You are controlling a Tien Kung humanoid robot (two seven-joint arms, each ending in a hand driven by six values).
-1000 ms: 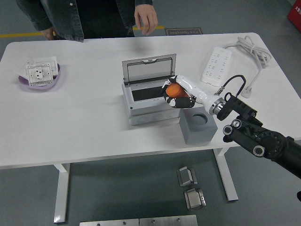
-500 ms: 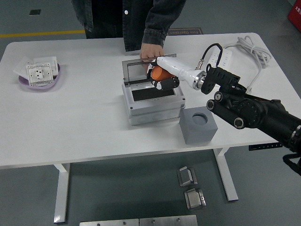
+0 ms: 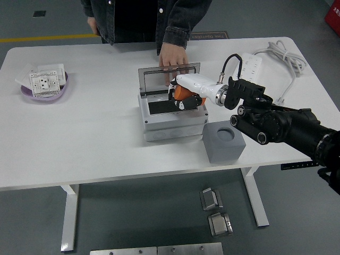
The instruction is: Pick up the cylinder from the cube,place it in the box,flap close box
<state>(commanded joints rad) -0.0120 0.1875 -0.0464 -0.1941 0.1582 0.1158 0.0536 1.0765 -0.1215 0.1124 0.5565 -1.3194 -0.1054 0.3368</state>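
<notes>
**Cylinder held over the open box**

Cylinder [image 3: 183, 93], orange, sits in my right hand [image 3: 187, 93], my fingers curled round it and pinching it against the palm. I hold it above the back part of the grey box [image 3: 172, 119], over the dark opening and just in front of the raised lid [image 3: 167, 75]. Whether the cylinder touches the box's inside I cannot tell; my fingers hide its lower end.

The lid stands upright, hinged at the box's far edge. A person at the far side of the table [image 3: 95, 138] has a hand [image 3: 173, 57] resting on the lid's top edge, fingers lying down behind its face.

The grey cube [image 3: 223, 141] stands to the right of the box and nearer the table's front edge, close beside it; the round socket in its top is bare.

My right arm comes in from the right, passing above the cube. A white power strip [image 3: 248, 66] lies at the far right with its cable looped beside it. At the far left a purple dish [image 3: 44, 94] carries white socket plates [image 3: 44, 82].
</notes>
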